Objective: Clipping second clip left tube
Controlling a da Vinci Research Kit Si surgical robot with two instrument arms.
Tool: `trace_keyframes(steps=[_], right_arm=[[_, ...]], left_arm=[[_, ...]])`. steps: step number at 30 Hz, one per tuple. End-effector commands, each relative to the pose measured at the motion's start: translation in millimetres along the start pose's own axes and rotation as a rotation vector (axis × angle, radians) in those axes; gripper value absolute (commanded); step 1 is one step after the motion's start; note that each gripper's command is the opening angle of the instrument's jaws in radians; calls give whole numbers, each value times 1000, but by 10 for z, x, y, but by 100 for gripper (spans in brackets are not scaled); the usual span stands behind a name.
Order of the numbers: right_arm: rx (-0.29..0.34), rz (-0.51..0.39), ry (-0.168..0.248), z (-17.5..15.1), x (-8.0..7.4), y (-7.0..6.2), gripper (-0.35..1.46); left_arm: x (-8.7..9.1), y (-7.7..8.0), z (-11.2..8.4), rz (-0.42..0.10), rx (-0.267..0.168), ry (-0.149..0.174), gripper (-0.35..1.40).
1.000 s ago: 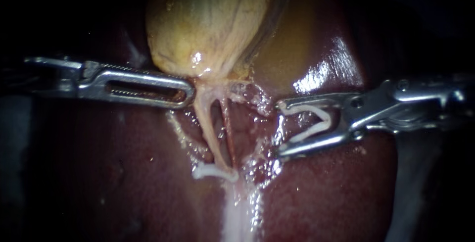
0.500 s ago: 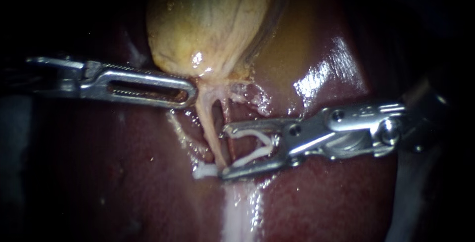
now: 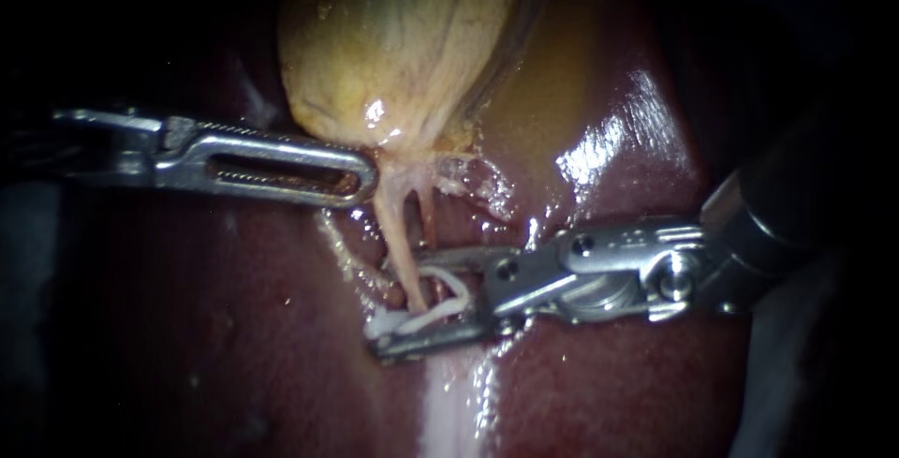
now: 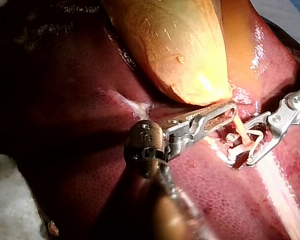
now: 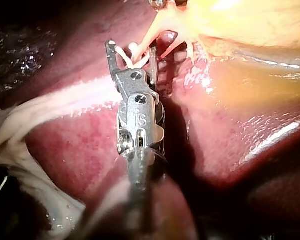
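Within the right instrument's hand (image 3: 398, 306), which stands apart with both sides gripping the loaded clip (image 3: 449, 294), the left tube (image 3: 398, 233) appears to cross. The first clip (image 3: 379, 322) lies just beside the hand's lower tip. Seat the tube deep, keep clear of that clip, then squeeze squarely.

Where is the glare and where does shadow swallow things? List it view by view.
Endoscope view: hard glare on the liver above the right instrument, whose clip stands out white; the borders go black and swallow the left instrument's shaft. Left wrist view: bright sheen on the gallbladder. Right wrist view: wet glints on the liver, shaft in shadow.
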Motion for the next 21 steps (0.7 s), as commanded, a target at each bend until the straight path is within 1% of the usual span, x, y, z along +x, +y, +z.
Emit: trace_keyframes(steps=[1,7,12,15,18,21], right_arm=[[2,0,-1,3,-1,0,49],[7,11,-2,14,-6,0,49],[12,40,-1,13,-7,1,42],[14,58,0,11,-8,2,32],[16,69,1,8,-10,3,12],[17,87,-1,7,-11,5,0]], left_arm=[[0,0,0,0,0,0,-35],[0,0,0,0,0,0,-35],[0,0,0,0,1,0,-35],[0,0,1,0,1,0,-35],[0,0,1,0,1,0,-35],[0,-1,1,0,0,0,-35]])
